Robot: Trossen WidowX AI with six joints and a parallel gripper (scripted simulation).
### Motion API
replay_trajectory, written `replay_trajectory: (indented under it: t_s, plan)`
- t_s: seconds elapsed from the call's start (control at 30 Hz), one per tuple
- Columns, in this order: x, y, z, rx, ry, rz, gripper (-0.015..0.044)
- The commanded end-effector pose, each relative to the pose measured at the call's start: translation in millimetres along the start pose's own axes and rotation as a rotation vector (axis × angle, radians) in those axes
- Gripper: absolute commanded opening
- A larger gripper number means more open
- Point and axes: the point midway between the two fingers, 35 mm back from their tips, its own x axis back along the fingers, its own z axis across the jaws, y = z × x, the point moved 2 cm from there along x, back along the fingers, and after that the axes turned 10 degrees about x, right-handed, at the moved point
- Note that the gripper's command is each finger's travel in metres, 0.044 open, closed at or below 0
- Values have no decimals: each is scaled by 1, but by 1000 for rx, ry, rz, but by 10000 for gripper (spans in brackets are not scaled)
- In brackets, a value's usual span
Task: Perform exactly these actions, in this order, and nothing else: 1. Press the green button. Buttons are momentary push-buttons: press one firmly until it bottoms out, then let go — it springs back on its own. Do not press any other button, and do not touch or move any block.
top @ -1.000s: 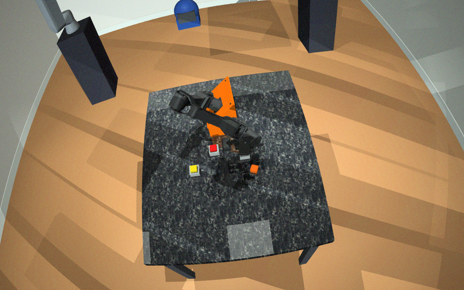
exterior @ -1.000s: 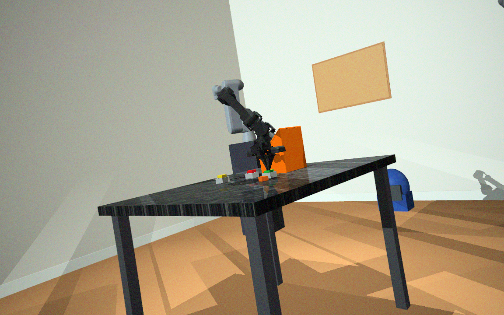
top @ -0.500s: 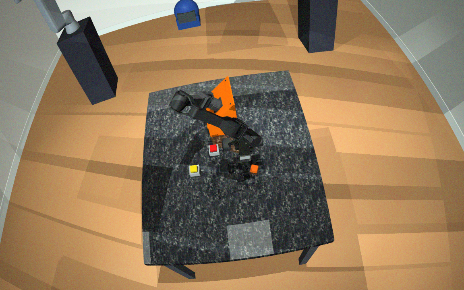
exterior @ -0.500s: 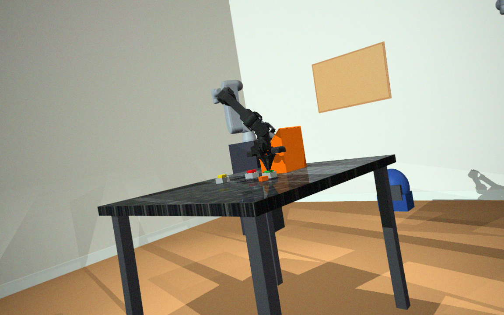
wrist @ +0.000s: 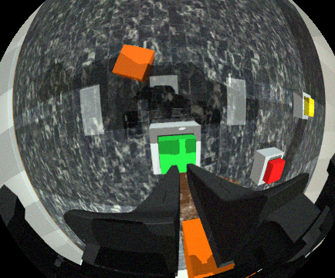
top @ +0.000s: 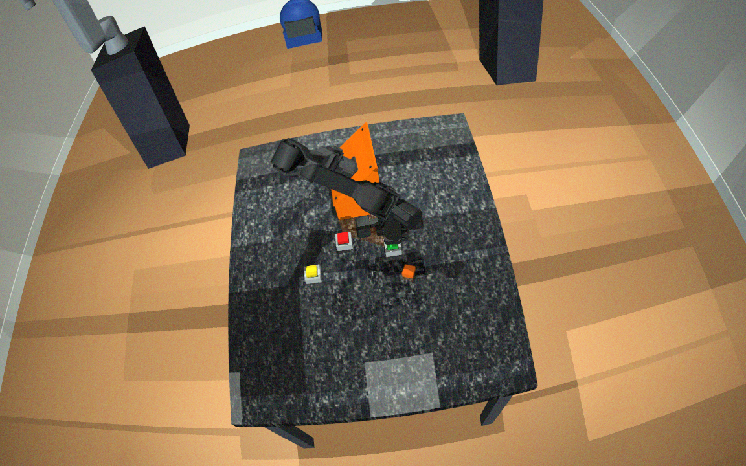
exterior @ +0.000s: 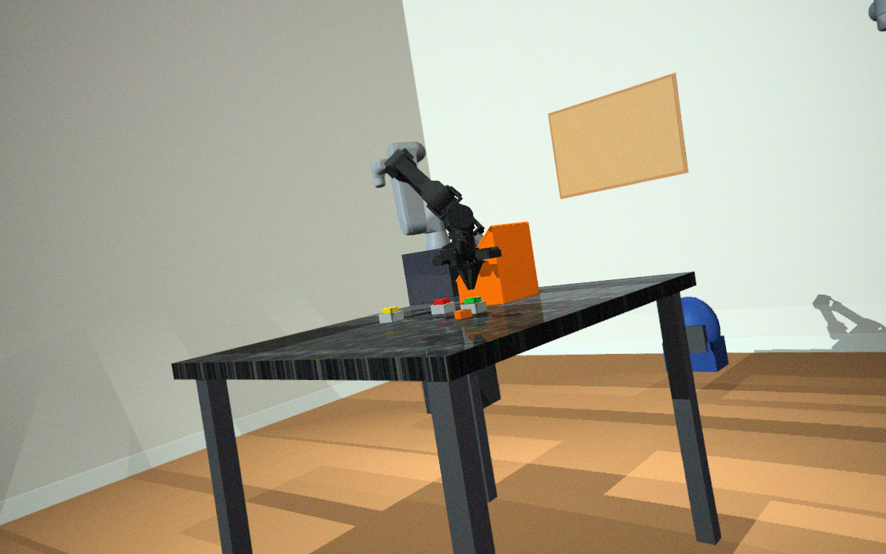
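The green button (top: 392, 246) (exterior: 472, 300) (wrist: 177, 154) sits in a pale grey housing on the table, its cap standing up out of the housing. My gripper (exterior: 471, 286) (wrist: 181, 170) points down with its fingertips a little above the green cap, with a gap showing in the exterior view. The fingers are nearly together, with a thin gap between the tips, and hold nothing. In the top view the arm hides the fingertips and part of the button's back side.
A red button (top: 342, 238) (exterior: 441, 301) (wrist: 274, 171) and a yellow button (top: 311, 271) (exterior: 390, 309) (wrist: 309, 106) stand left of the green one in the top view. An orange block (top: 408, 271) (exterior: 462, 314) (wrist: 133, 62) lies near the green button. A large orange structure (exterior: 518, 261) stands behind.
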Motion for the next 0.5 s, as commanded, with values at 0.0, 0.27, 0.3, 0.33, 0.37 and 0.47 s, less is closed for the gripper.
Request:
replay_trajectory:
  t_s: [0.0,0.27,0.3,0.33,0.37,0.47]
  plan:
    - [13,10,12,-8,11,-7,99]
    - [61,41,87,-10,19,-8,309]
    - [66,42,94,-10,17,-8,335]
    - [68,43,99,-9,15,-8,361]
    - [69,43,101,-9,15,-7,387]
    - [69,43,101,-9,15,-7,400]
